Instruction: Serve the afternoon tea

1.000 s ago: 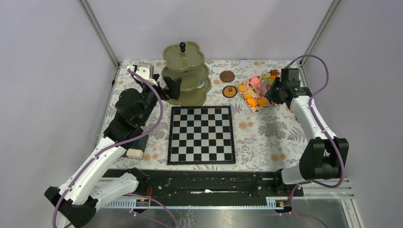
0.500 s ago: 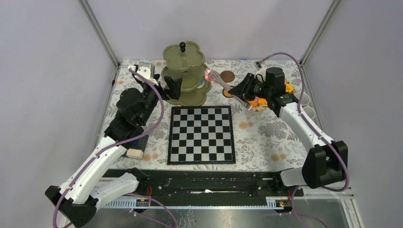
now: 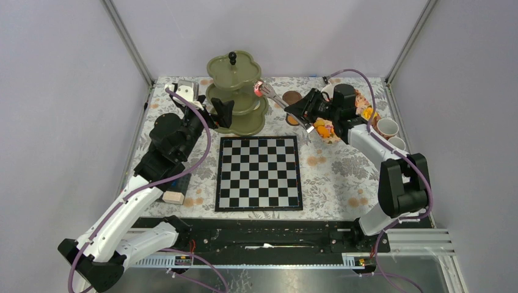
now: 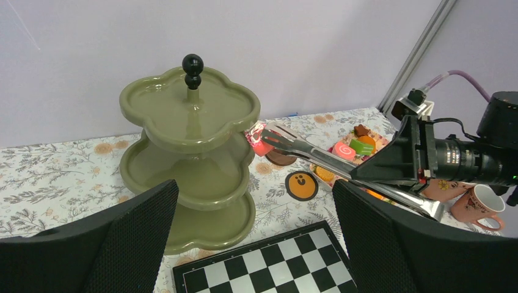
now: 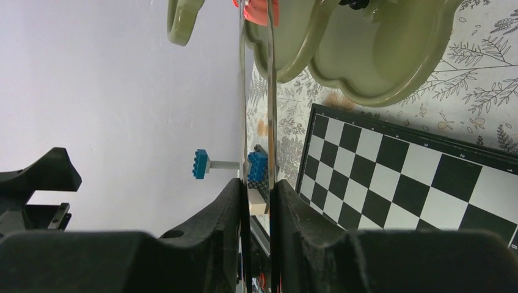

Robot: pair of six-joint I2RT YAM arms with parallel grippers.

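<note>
The olive-green three-tier stand [image 3: 232, 91] [image 4: 189, 116] [image 5: 366, 49] with a black knob stands at the back of the table. My right gripper [image 3: 307, 110] [image 5: 256, 183] is shut on metal tongs [image 3: 278, 100] [image 4: 305, 149] [image 5: 256, 91]. The tong tips pinch a pink-red pastry [image 3: 259, 87] [image 4: 261, 143] [image 5: 256, 9] at the right edge of the stand's middle tier. My left gripper [image 3: 222, 113] [image 4: 254, 186] stands open just left of the stand, with nothing between its fingers. More pastries [image 4: 354, 143] lie on a tray behind the right arm. Two cups [image 3: 386, 127] [image 4: 482, 204] stand at the right.
A black-and-white chessboard [image 3: 259, 173] [image 4: 269, 262] lies in front of the stand. An orange smiley disc [image 4: 300, 185] and a brown disc [image 3: 292, 97] lie between stand and tray. Blue and beige blocks [image 3: 173, 196] [image 5: 256, 165] sit by the left arm.
My right arm has swung left from the pastry tray to the stand, carrying the tongs with the pastry in them. The left arm has not moved.
</note>
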